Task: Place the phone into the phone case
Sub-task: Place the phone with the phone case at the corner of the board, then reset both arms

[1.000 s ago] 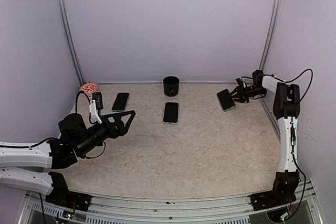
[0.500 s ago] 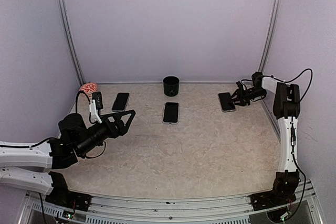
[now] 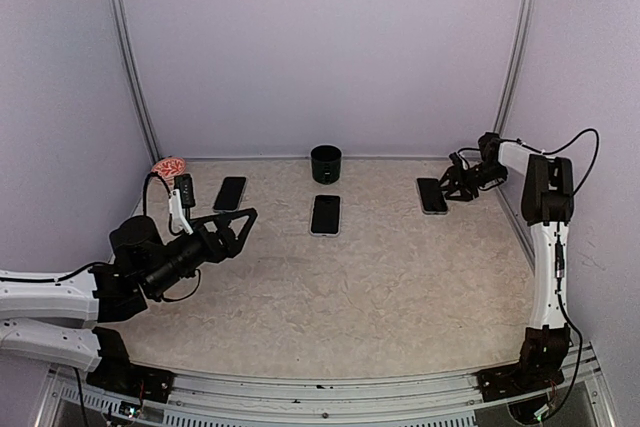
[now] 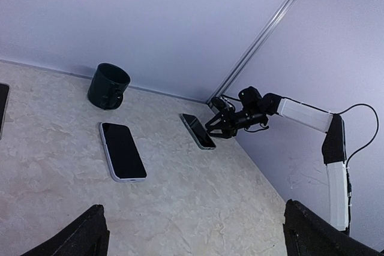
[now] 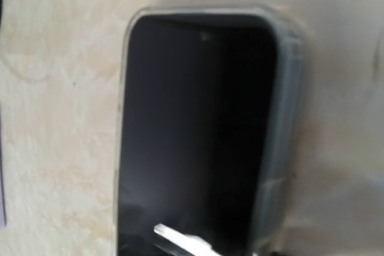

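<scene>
A dark slab in a grey translucent phone case [image 3: 432, 195] lies flat at the far right of the table; whether a phone sits inside it I cannot tell. It fills the right wrist view [image 5: 198, 142]. My right gripper [image 3: 455, 184] hovers at its right end with its jaws apart and nothing between them, as the left wrist view [image 4: 219, 129] also shows. A black phone with a white rim [image 3: 325, 214] lies in the middle. Another dark phone [image 3: 230, 193] lies at the left. My left gripper [image 3: 238, 229] stands open above the table, holding nothing.
A dark green mug [image 3: 325, 163] stands at the back centre, behind the white-rimmed phone. A red and white object [image 3: 168, 166] sits in the back left corner. Purple walls close the table on three sides, and the right wall runs close to the cased slab.
The grey-cased slab has gone from tilted in my right gripper to lying flat on the table. The right jaws have spread and drawn slightly back. The left arm has not moved.
</scene>
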